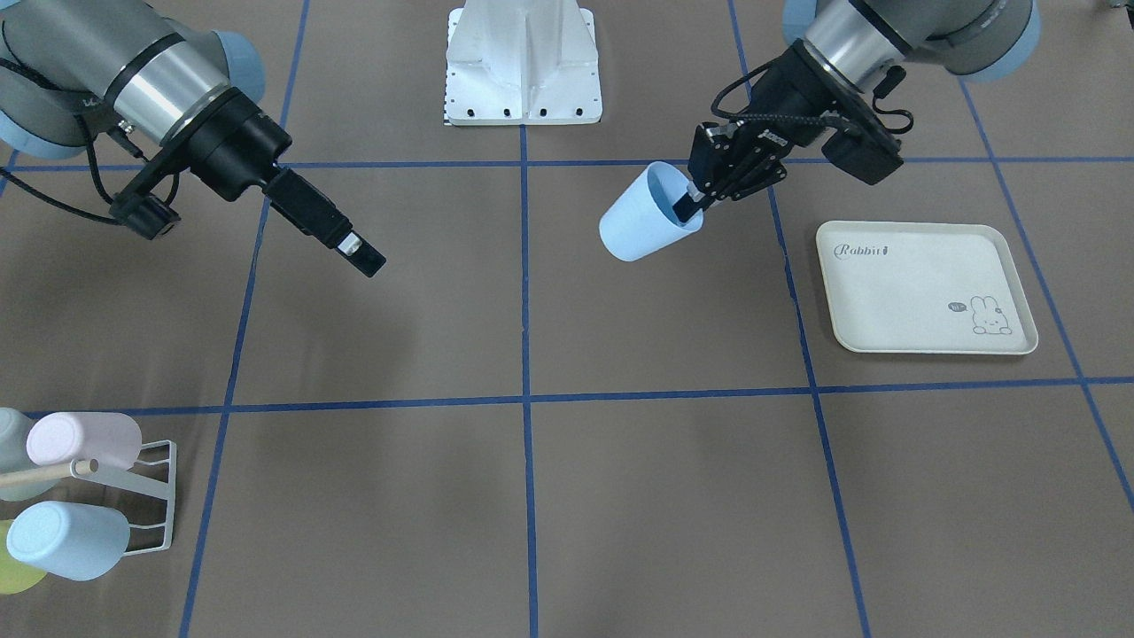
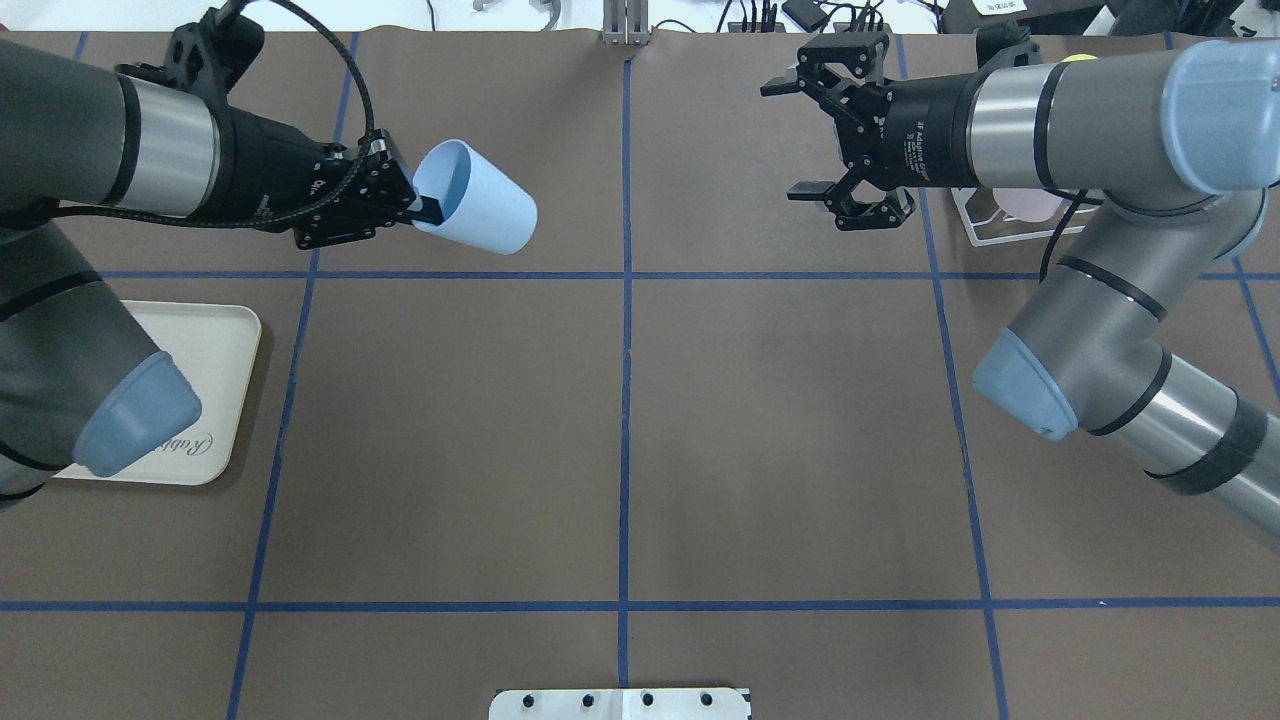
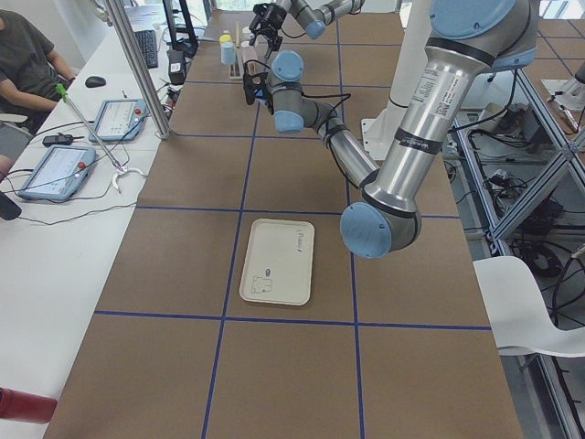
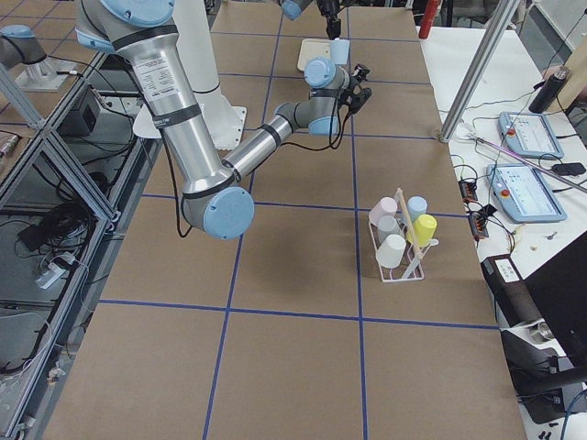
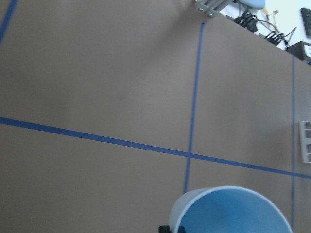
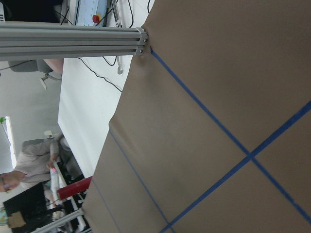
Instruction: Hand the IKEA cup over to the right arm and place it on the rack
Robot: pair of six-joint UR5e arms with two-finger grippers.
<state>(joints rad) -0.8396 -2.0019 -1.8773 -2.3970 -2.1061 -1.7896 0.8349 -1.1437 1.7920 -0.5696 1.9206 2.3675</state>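
The IKEA cup [image 2: 478, 203] is light blue and hangs tilted on its side above the table left of centre in the overhead view. My left gripper [image 2: 425, 208] is shut on its rim, with one finger inside the mouth. The front-facing view shows the same cup [image 1: 647, 220] and grip [image 1: 689, 202]. In the left wrist view only the cup's rim [image 5: 228, 209] shows, at the bottom edge. My right gripper [image 2: 793, 140] stands open and empty, well apart from the cup across the centre line. The white wire rack [image 1: 146, 496] [image 4: 401, 240] carries several cups.
A cream rabbit-printed tray [image 1: 926, 288] [image 2: 205, 385] lies flat under my left arm's side. The robot's white base [image 1: 523, 66] stands at mid table edge. A person sits by tablets on the side bench [image 3: 64, 165]. Blue tape lines cross the brown table.
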